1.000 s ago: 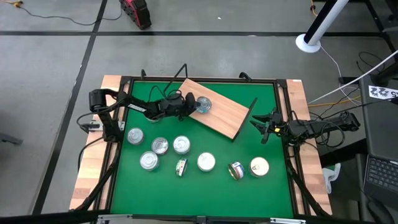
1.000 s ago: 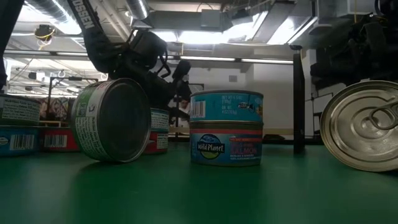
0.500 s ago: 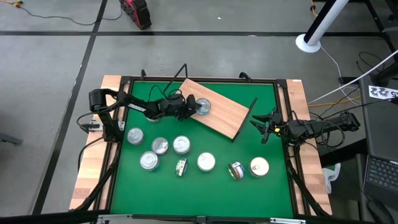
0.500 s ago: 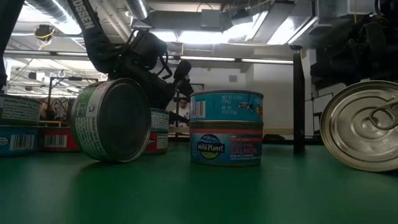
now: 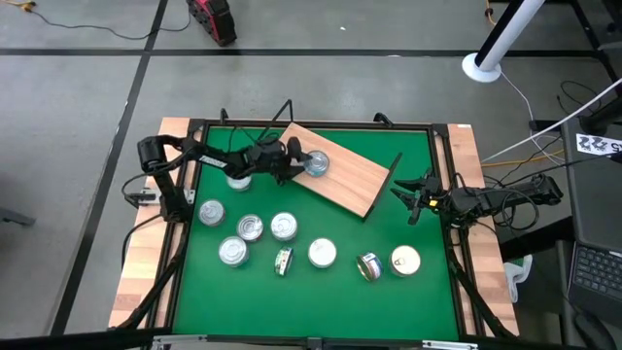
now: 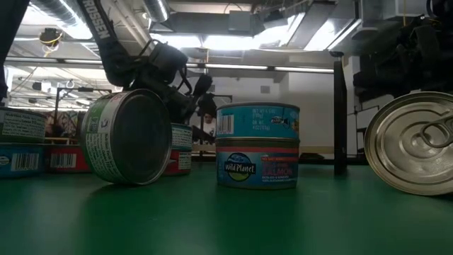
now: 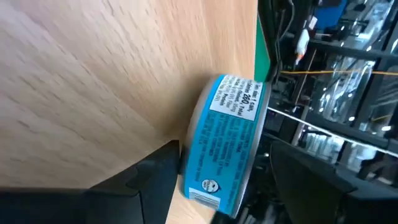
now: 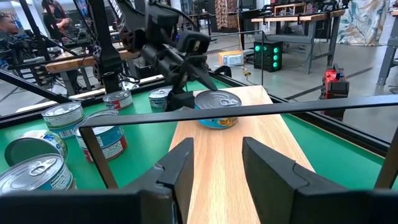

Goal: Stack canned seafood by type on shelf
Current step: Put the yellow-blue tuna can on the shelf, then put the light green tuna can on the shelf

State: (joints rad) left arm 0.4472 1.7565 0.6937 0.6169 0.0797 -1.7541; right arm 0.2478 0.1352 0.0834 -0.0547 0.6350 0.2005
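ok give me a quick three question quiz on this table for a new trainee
1. True or false: the tin on the shelf lies on its side.
2. Which gripper is at that tin: A) left gripper B) right gripper?
3. Fill in: in the low view, the teal tin sits ____ another tin.

Key: 1 false, it sits flat with its lid up. 2 A; the right gripper waits by the table's right edge. 3 on top of.

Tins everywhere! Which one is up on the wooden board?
The blue tin alone sits on the shelf, between the left gripper fingers. The other tins are down on the green mat.
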